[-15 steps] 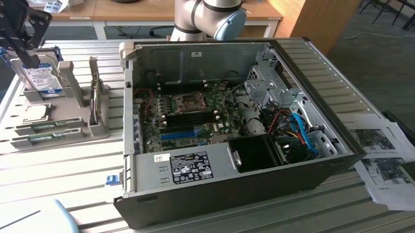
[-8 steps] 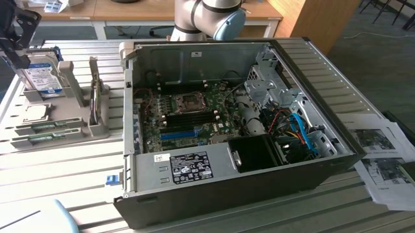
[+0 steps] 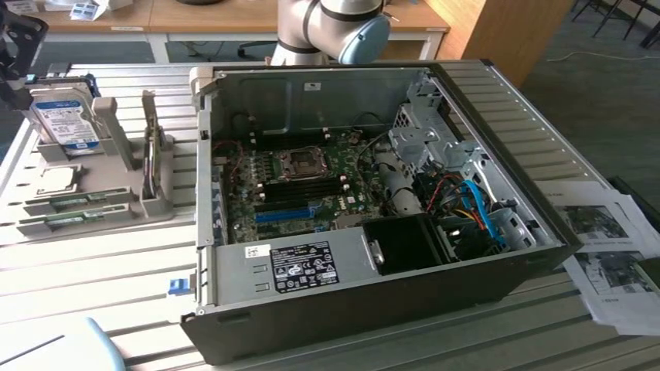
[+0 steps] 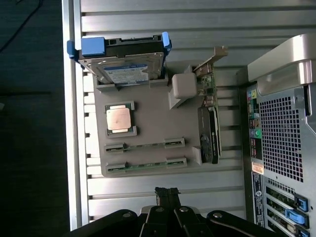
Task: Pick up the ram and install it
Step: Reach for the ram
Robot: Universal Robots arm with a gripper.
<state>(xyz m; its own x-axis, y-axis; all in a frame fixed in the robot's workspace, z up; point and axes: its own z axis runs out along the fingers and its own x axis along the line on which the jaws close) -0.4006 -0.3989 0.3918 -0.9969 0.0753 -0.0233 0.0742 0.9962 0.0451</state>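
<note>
While the gripper (image 4: pixel 167 192) hangs over the slatted table (image 4: pixel 197 19) just off the tray (image 4: pixel 153 116), its fingers are pressed together and hold nothing. One ram (image 4: pixel 144 146) stands on its long edge in a slot of the tray, and a second stick (image 4: pixel 145 164) stands just beside it, nearer the fingertips. The tray also carries a hard drive (image 4: pixel 123 69), a CPU (image 4: pixel 119 118) and a card (image 4: pixel 207 133). The open case (image 3: pixel 361 325) stands beside the tray.

the arm's tool (image 4: pixel 167 193) points downward, its jaws pressed together with nothing between.
</note>
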